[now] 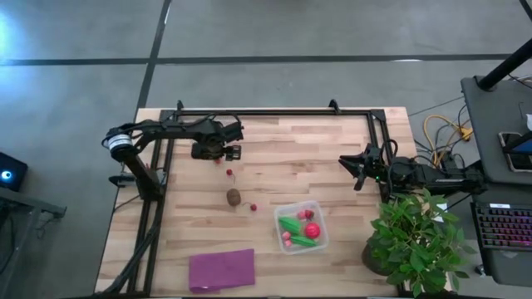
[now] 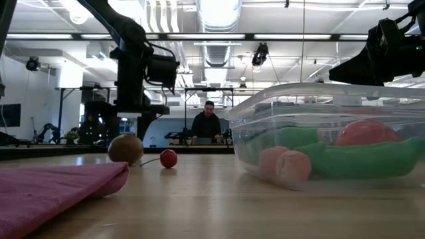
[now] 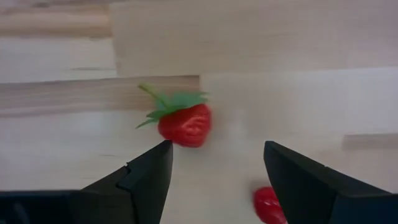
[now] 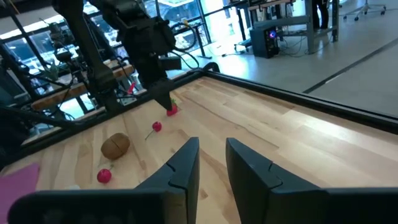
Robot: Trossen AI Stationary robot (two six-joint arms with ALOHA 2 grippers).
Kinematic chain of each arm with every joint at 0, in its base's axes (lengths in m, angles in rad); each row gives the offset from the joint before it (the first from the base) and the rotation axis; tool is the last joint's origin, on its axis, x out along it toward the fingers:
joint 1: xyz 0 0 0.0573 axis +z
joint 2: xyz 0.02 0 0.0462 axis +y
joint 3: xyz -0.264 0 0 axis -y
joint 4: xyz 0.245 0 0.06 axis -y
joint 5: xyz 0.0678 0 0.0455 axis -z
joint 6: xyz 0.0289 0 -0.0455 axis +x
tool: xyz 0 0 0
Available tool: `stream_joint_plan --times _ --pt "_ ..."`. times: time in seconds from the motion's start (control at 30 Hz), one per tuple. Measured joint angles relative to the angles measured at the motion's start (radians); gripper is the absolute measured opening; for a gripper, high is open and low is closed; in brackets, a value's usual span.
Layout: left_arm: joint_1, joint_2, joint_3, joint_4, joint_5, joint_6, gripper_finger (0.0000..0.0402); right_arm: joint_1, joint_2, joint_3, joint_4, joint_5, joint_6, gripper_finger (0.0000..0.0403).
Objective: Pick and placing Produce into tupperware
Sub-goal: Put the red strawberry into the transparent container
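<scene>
Left claw (image 3: 214, 171) hung with fingers apart over toy strawberry (image 3: 185, 123) on desk (image 1: 274, 145). Probably light, rigid, slick; best pinched across the body, not leaves. Right claw (image 4: 211, 155) slightly open, parked.

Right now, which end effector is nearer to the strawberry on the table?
Left. The left end effector hangs just above the strawberry, its fingers apart. The right end effector is slightly open, far across the table by the potted plant.

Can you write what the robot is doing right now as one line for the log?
left gripper: open above strawberry | right gripper: slightly open, waiting | tupperware: some produce inside | kiwi: on table
</scene>
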Motion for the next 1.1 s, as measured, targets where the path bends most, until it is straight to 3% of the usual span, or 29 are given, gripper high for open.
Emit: stream_joint_plan --times 0.5,1.1 --pt "0.071 0.004 -0.023 0.017 -0.048 0.021 0.0237 0.000 0.000 0.000 0.000 0.000 0.000 0.0079" --pt "0.087 0.005 -0.052 0.015 0.008 0.058 0.0237 0.000 0.000 0.000 0.000 0.000 0.000 0.0084"
